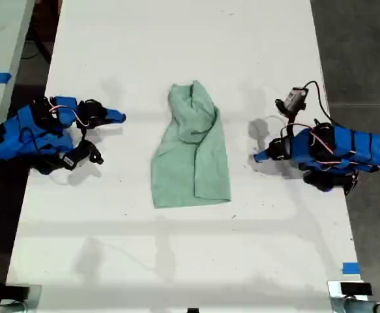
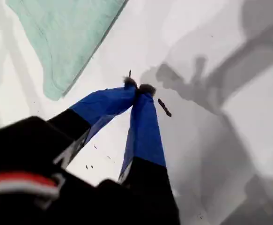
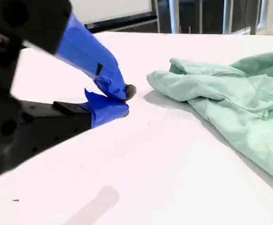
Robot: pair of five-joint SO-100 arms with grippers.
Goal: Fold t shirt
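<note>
Both grippers are closed on nothing: my first gripper (image 2: 137, 88) has its tips together over the bare bench (image 1: 176, 261), and my second gripper (image 3: 124, 101) is pinched together too, near the shirt's bunched end. Shirt (image 1: 191, 150) lies mid-bench between the arms in the exterior view, crumpled at the far end, flatter at the near end.

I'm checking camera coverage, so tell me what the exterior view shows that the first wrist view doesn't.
Only the exterior view shows the whole pale mint-green cloth t shirt, bunched at its far end, lying between both blue arms. Only the first wrist view shows my first gripper close up, tips together, holding nothing. Both show the shirt's flat hem end and the white table.
</note>
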